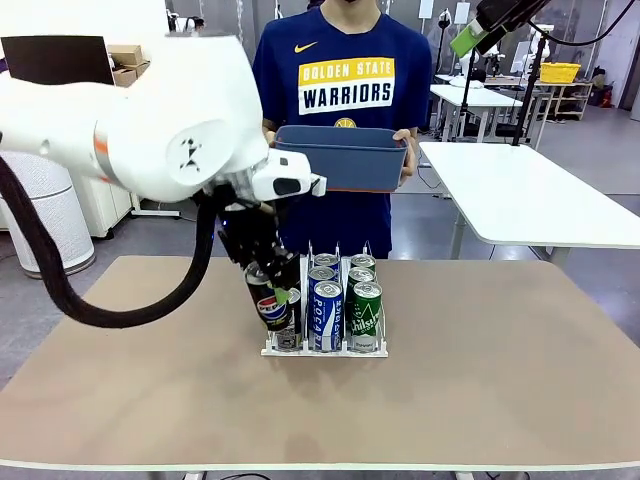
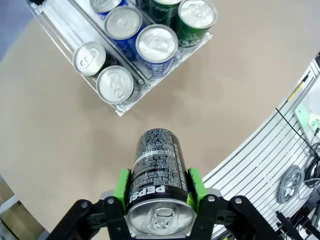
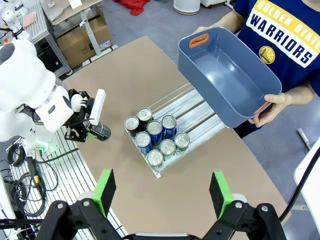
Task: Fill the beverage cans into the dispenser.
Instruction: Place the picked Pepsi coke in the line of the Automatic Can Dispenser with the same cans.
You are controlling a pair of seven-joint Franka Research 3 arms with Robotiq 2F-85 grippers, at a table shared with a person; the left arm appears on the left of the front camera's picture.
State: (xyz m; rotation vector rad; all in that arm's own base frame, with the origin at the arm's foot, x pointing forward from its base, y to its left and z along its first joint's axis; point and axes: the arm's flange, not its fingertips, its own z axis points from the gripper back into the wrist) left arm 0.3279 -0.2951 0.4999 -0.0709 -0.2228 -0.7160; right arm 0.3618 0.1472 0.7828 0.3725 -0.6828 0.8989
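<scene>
In dispenser (image 3: pixel 186 112): eight cans (image 3: pixel 155 132); person's bin (image 3: pixel 227 75) bare.

White wire dispenser (image 1: pixel 325 349) is placed mid-table; blue-white cans (image 1: pixel 327 314) and green cans (image 1: pixel 366 312) are stood upright inside. Black Pepsi can (image 2: pixel 158 176) is held tilted, just beside dispenser's left lane.

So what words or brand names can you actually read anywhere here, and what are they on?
"PEPSI": black can held in the left tool.
"GOLDEN STATE WARRIORS": person's blue shirt.
"POCARI", partly readable: blue-and-white can.
"Chilsung", roughly: green can.
Fine print on the black can: too small.
</scene>
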